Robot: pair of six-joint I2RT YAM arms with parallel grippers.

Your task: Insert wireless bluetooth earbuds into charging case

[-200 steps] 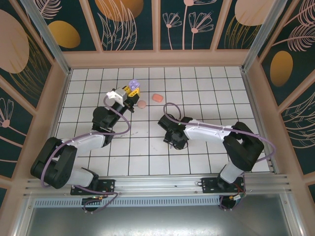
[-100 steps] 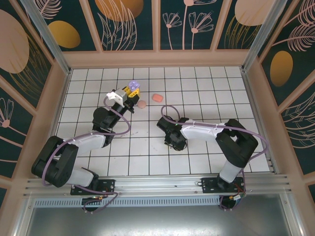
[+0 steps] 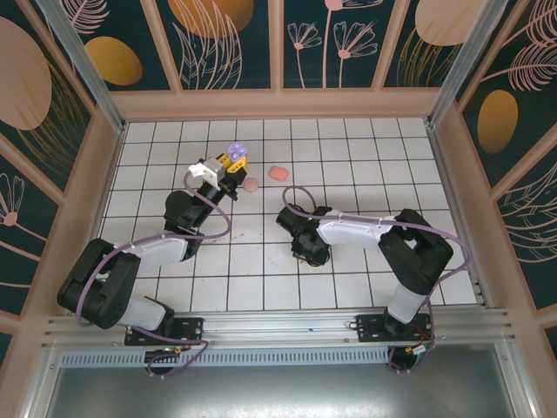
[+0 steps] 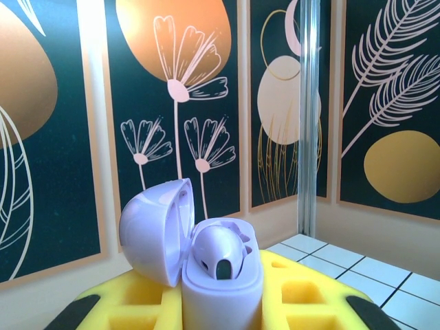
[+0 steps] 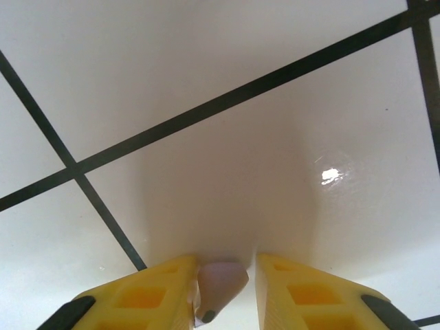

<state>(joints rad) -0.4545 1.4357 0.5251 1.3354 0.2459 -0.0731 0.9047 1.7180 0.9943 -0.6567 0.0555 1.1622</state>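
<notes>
Clamping the open purple case (image 4: 220,292) with one earbud (image 4: 216,251) seated, the left gripper (image 3: 235,161) holds it aloft; well away from it, the right gripper (image 5: 225,269) jaws closely flank another earbud (image 5: 221,283), grip unclear.

We see a lilac charging case (image 4: 206,275), lid and body the same shade, between the left gripper's fingers (image 4: 302,295), which are yellow. The earbud (image 5: 221,280) is pale lilac with a dark tip. One small case (image 3: 278,173) is salmon, another (image 3: 251,185) dusty pink. The table (image 3: 348,148) is white with a black grid. The walls (image 3: 226,43) are dark teal with orange and peach discs and pink-lined flowers.
</notes>
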